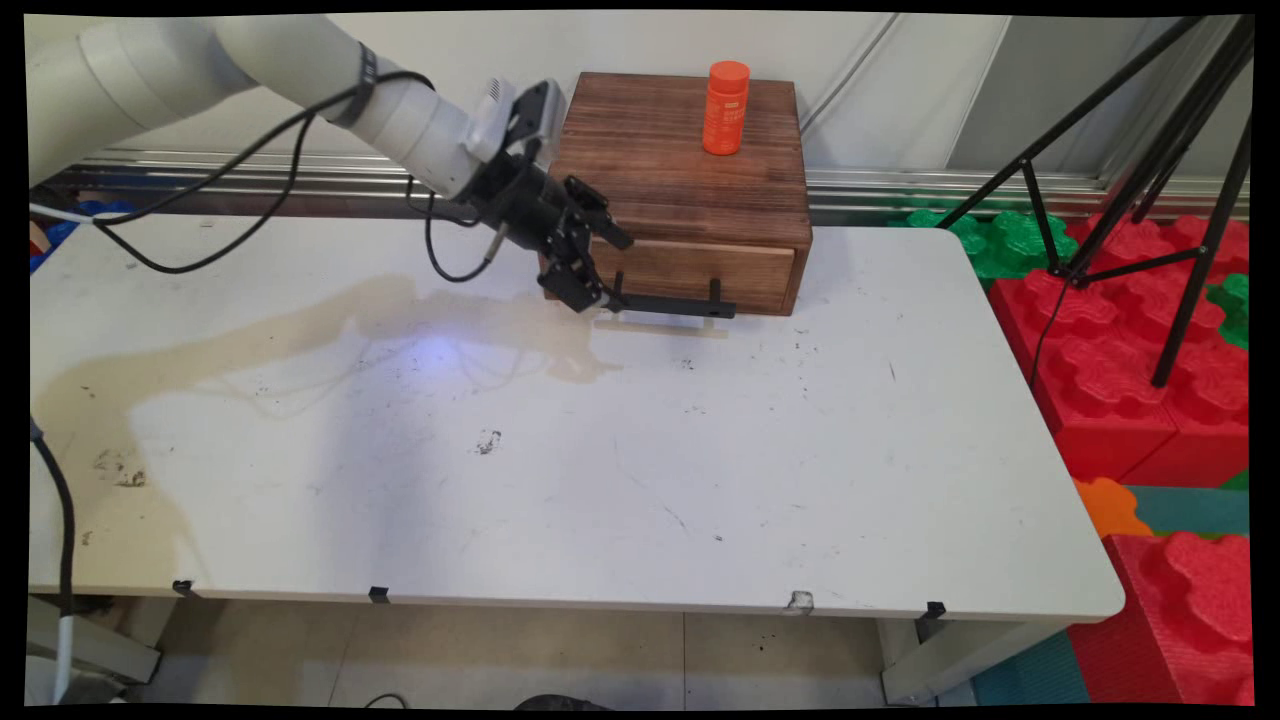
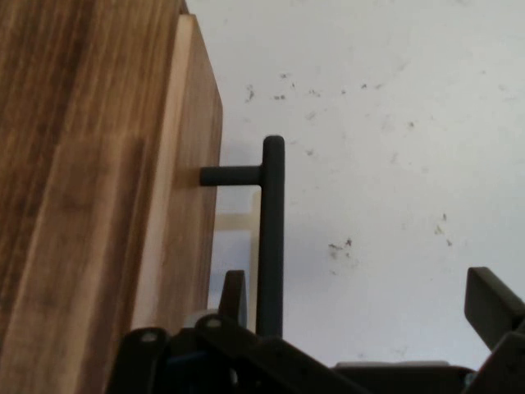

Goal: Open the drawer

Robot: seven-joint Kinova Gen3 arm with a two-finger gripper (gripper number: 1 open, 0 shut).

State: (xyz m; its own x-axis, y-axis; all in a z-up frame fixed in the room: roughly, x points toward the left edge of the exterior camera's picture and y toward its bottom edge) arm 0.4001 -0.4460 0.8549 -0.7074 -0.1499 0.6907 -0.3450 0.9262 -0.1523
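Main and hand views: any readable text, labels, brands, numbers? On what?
None can be read.
Orange bottle on the wooden box: pale label print, too small to read.
Box, its handle, table and pincer: no lettering shows in either view.

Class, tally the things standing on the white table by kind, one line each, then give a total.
Wooden drawer box: 1
Orange bottle, on top of the box: 1
Total: 2
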